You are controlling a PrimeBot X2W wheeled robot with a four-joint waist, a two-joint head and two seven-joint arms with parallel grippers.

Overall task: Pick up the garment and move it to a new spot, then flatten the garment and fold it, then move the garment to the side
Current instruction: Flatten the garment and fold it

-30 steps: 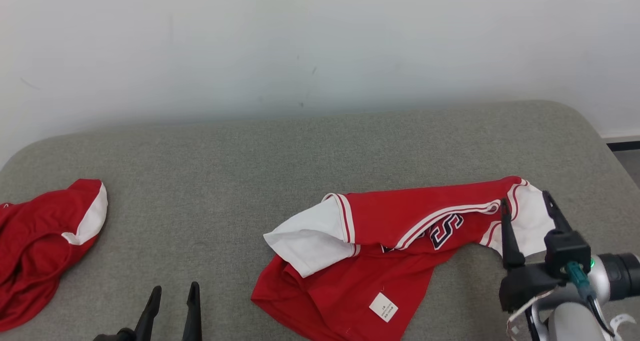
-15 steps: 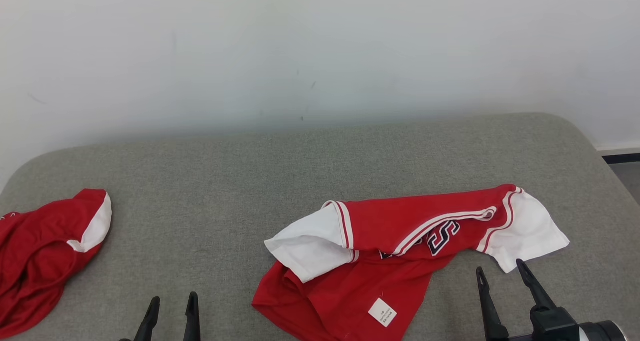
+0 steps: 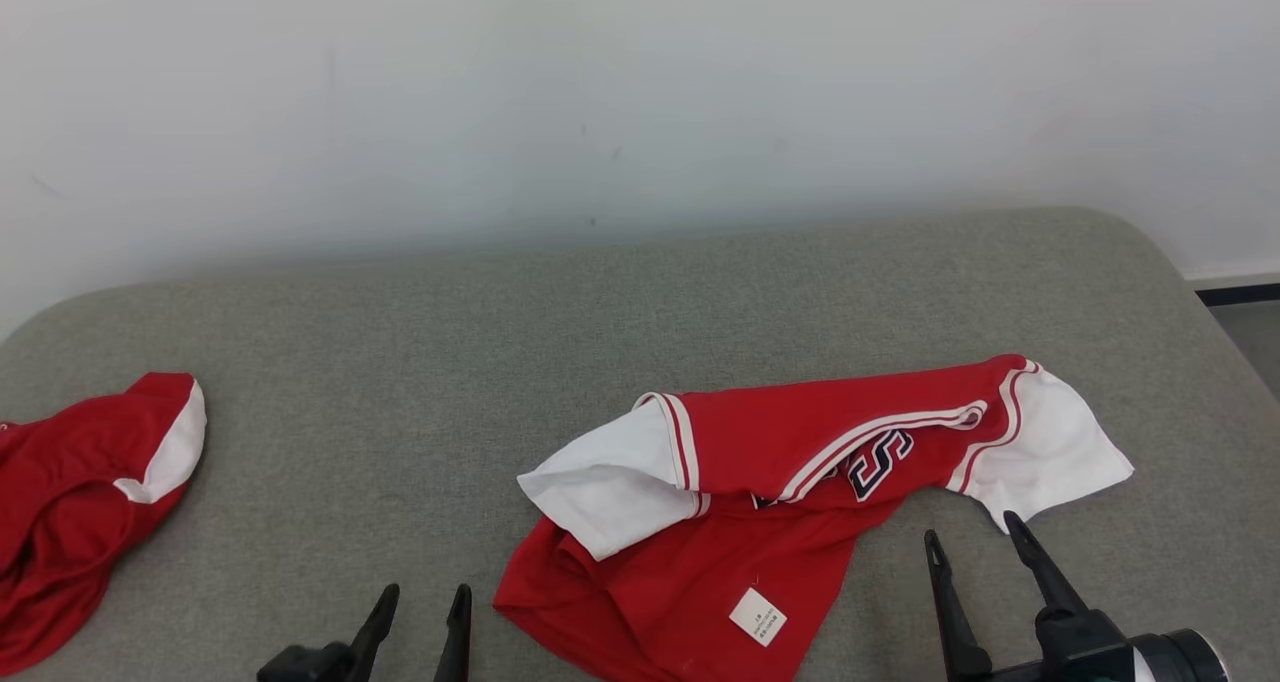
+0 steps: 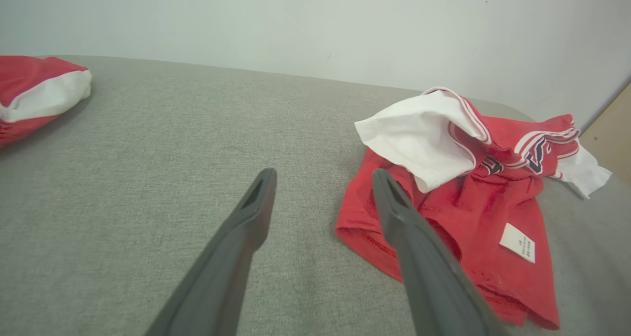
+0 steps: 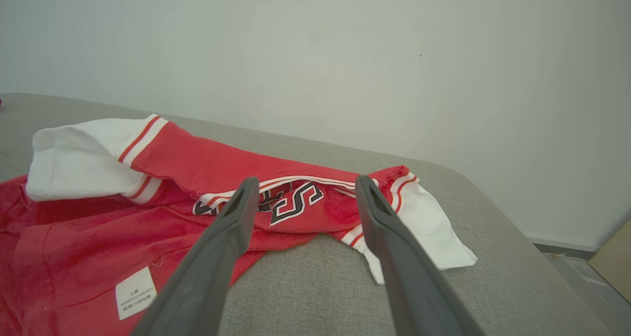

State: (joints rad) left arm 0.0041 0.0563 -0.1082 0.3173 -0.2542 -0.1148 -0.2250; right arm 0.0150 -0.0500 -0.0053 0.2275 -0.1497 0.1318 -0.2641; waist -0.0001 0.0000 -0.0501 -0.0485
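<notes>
**Inspector A:** Nearest first. We record the left gripper (image 3: 427,592) low at the near edge of the grey padded surface (image 3: 400,342), fingers spread and holding nothing. The right gripper (image 3: 970,525) is likewise spread and empty, its tips just short of the white sleeve (image 3: 1050,452) on the robot's right.

**Inspector B:** Agreed. We place the garment (image 3: 800,452), a red shirt with white sleeves, crumpled on the surface right of centre, between the two grippers.

**Inspector A:** What do the wrist views add?

**Inspector B:** In the left wrist view we see the red hem (image 4: 365,237) close beside one finger; we cannot tell contact from that view alone. In the right wrist view the navy-and-white lettering (image 5: 296,200) sits framed between the fingers, and the white care label (image 5: 135,291) lies face up. From the head, the striped trim half covers that lettering.

**Inspector A:** Obstructions and surroundings?

**Inspector B:** The other white sleeve (image 3: 610,477) is folded over the red body and hides part of it. A second red-and-white garment (image 3: 70,482) lies at the far left, well apart. Beyond stands the white wall (image 3: 600,92). Past the right end we note a tan panel (image 4: 611,139) in the wrist views and a dark skirting strip (image 3: 1235,292) from the head.
</notes>
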